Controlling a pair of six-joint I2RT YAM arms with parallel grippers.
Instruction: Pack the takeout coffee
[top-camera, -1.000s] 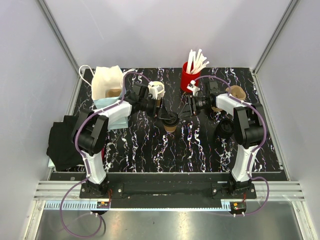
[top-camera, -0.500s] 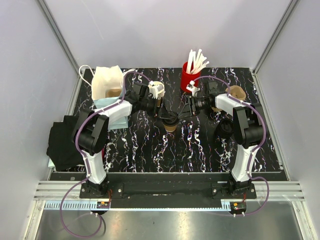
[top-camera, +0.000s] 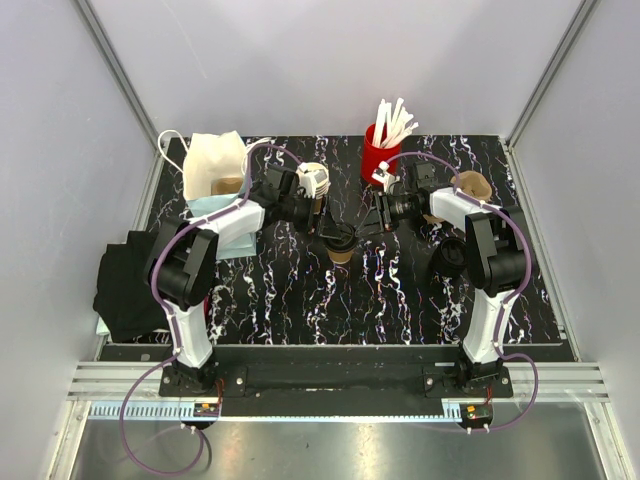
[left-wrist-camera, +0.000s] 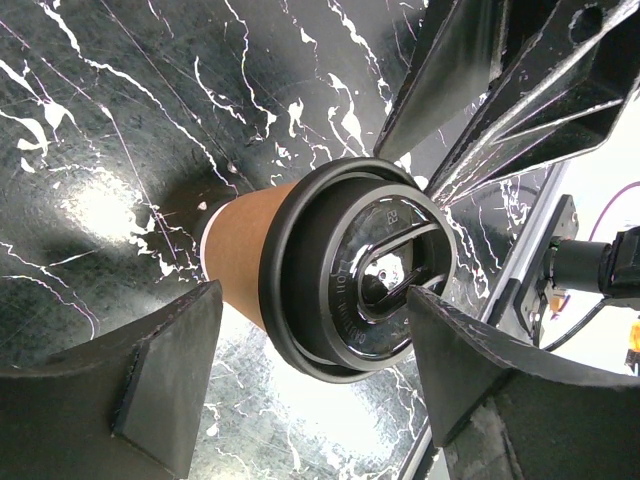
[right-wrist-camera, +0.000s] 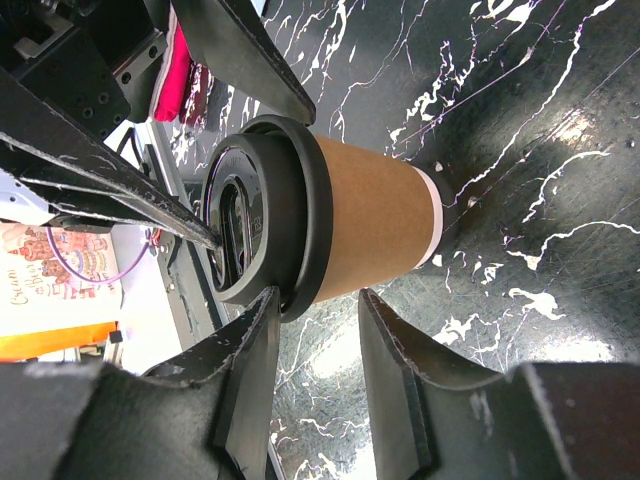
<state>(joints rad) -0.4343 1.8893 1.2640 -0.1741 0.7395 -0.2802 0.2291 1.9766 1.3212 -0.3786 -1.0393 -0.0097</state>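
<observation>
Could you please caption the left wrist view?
Open left gripper flanking brown kraft-paper cup with round black plastic lid.

Your top view is bright and evenly lit from above, with soft, short shadows. In both wrist views you get white glare patches on the glossy tabletop (left-wrist-camera: 95, 205) and highlights on the black lid (left-wrist-camera: 385, 275); close foreground is slightly soft.

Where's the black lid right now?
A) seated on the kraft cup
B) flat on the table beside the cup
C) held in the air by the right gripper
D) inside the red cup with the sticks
A: both wrist views show the black lid sitting over the rim of the kraft cup, with no gap between them.
</observation>
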